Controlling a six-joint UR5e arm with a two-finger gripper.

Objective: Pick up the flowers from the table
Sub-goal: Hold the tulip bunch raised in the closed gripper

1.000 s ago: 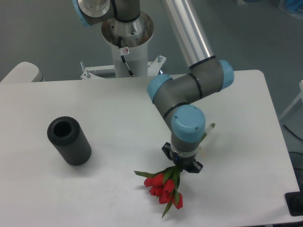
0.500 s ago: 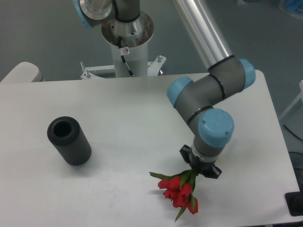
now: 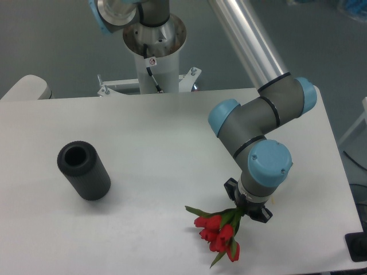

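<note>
The flowers (image 3: pixel 219 233), red tulip buds with green leaves, hang at the front right of the white table (image 3: pixel 143 132). My gripper (image 3: pixel 248 209) points down under the arm's blue-capped wrist and is shut on the flowers just above the buds. The stems are partly hidden behind the wrist. I cannot tell whether the buds touch the tabletop.
A black hollow cylinder (image 3: pixel 84 171) stands on the left side of the table. The robot's base column (image 3: pixel 153 54) stands behind the table's far edge. A dark object (image 3: pixel 358 247) sits off the table's front right corner.
The arm has swung to the right with the flowers held in the gripper; the bunch moved right and slightly toward the front edge. The cylinder has not moved.
</note>
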